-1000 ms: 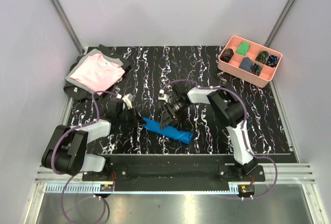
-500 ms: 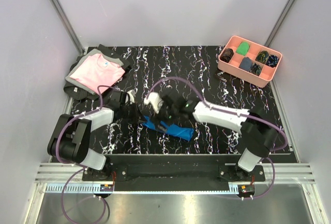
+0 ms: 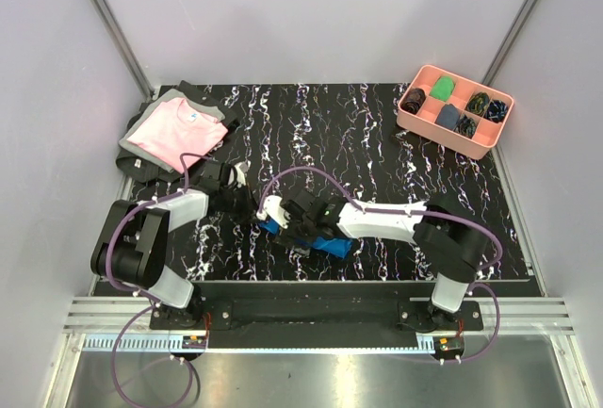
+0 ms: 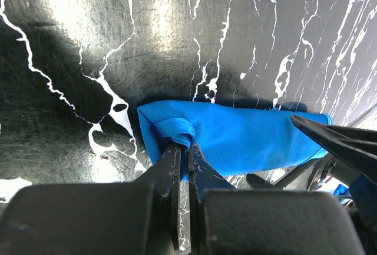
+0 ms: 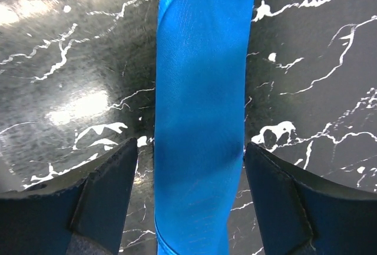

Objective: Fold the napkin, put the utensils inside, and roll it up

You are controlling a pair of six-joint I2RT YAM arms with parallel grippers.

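Observation:
The napkin (image 3: 332,245) lies as a tight royal-blue roll on the black marbled table, near the front edge. My left gripper (image 4: 184,149) is shut on a fold at the roll's left end (image 4: 174,130). My right gripper (image 5: 191,149) is open and straddles the napkin (image 5: 200,119), one finger (image 5: 112,178) on each side and neither touching it. In the top view the right gripper (image 3: 288,223) sits over the roll's left part, close to the left gripper (image 3: 251,210). The utensils are hidden from every view.
A folded pink shirt with grey trim (image 3: 177,130) lies at the back left. A pink compartment tray (image 3: 482,146) with small cloth bundles stands at the back right. The table's front edge runs just below the roll.
My right gripper has opened wider and turned in place over the roll, its arm now stretched low across the table. The left gripper has stayed shut at the roll's left end.

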